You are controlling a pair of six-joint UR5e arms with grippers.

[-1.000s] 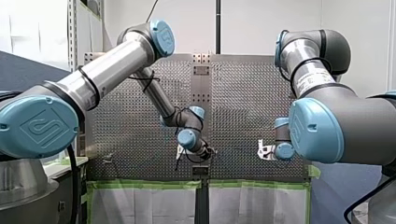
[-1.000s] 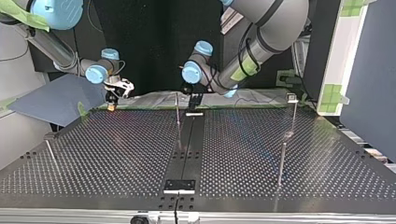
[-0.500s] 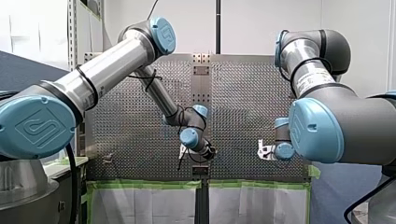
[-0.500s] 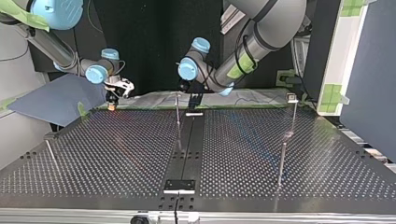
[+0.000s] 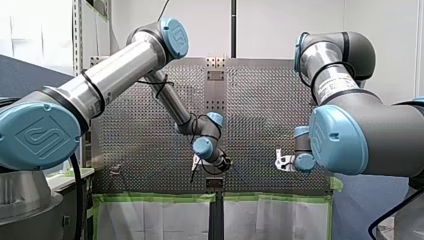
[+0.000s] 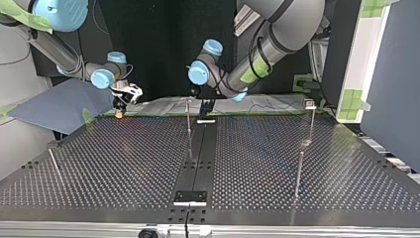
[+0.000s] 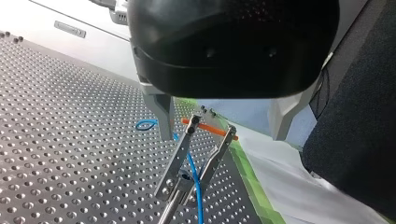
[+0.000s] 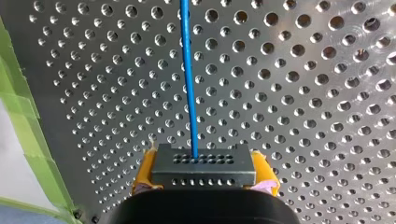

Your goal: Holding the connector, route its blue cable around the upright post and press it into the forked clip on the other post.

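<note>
My right gripper (image 8: 203, 183) is clamped on the black connector (image 8: 203, 164), its yellow pads (image 8: 145, 171) pressing the block from both sides. The blue cable (image 8: 187, 74) leaves the connector's face and runs straight ahead over the perforated table (image 8: 317, 98), with the strip of green tape (image 8: 27, 122) along the table's edge off to one side. In the top view this gripper hangs low over the far edge of the table, at the view's left. My left gripper (image 7: 223, 138) is spread wide and holds nothing, with its metal fingers (image 7: 161, 112) standing to either side of the forked clip (image 7: 189, 156). An orange pin (image 7: 211, 129) lies across the tips of the fork, and the blue cable drops down between the two prongs, with a small loop of it lying on the table beyond. The clip's thin post (image 6: 188, 124) stands near the middle of the table's far edge in the top view, right beside my left gripper.
</note>
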